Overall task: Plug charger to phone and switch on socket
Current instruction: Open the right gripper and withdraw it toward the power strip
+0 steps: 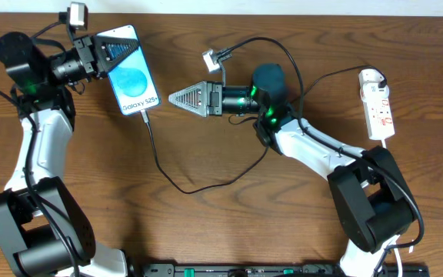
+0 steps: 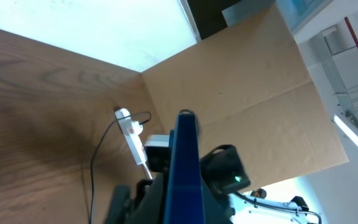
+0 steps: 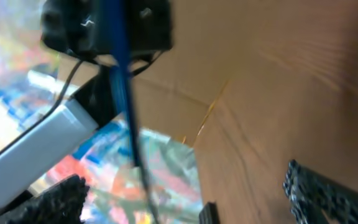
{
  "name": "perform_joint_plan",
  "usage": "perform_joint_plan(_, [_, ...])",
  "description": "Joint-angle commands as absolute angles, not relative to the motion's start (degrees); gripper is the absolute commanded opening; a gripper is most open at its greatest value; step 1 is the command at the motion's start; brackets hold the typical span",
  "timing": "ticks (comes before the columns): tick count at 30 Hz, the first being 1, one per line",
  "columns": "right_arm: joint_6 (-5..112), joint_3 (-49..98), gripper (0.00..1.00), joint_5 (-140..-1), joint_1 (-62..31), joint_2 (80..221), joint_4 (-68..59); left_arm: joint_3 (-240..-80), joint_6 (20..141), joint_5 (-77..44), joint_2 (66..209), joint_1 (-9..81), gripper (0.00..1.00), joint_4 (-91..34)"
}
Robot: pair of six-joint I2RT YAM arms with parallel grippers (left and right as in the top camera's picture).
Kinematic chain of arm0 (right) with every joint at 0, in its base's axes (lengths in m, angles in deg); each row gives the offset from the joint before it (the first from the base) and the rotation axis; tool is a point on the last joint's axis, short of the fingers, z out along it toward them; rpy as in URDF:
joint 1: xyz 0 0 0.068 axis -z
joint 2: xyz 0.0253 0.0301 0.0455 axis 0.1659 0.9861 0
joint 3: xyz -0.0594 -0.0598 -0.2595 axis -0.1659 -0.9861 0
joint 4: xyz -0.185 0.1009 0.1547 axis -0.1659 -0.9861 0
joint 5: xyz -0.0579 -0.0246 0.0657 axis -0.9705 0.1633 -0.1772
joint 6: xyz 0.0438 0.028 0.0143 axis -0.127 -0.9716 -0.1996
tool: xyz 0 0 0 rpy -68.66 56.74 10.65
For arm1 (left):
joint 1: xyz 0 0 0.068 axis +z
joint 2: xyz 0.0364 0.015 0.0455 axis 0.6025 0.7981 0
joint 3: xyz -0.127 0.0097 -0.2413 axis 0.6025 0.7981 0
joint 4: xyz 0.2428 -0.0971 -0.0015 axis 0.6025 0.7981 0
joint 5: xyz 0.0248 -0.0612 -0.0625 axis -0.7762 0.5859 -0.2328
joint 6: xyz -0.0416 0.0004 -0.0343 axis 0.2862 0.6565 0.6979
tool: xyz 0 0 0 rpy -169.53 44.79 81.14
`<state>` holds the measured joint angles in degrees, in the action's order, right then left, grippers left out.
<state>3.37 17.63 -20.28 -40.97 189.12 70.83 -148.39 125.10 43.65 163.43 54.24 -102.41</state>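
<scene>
phone (image 1: 133, 73) top under L fingers (image 1: 112, 46) | charger (image 1: 157, 156) tip join unclear

evenly lit overhead, soft shadows, right-wrist view blurred

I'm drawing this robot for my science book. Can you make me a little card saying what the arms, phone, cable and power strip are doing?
left jaws: shut on the top end of the phone
right jaws: open, empty, pointing at the phone, not touching it
phone: blue screen facing up, left side of the table
cable: black, tip at the phone's bottom edge, looks plugged in
power strip: white, far right, untouched; switch too small to read
</scene>
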Motion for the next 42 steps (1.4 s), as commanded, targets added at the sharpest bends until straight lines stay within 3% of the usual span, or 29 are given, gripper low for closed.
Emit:
perform_joint_plan(1, [10.6, 18.0, 0.99, -22.6, -40.7, 189.3, 63.1, -149.4, 124.8, 45.4, 161.9, 54.5, 0.07, -102.8])
perform_joint_plan(9, [23.2, 18.0, 0.99, -33.5, -40.6, 189.3, 40.1, -149.4, 124.8, 45.4, 161.9, 54.5, 0.08, -102.8])
perform_joint_plan(25, [31.4, 18.1, 0.99, -55.9, -37.7, 185.4, 17.6, -147.6, 124.4, 45.4, 162.3, 54.3, 0.08, -102.3])
perform_joint_plan(42, [32.2, 18.1, 0.99, -66.4, -37.7, 181.8, 11.4, -134.1, 117.7, 37.4, 163.0, 53.3, 0.07, -101.7])
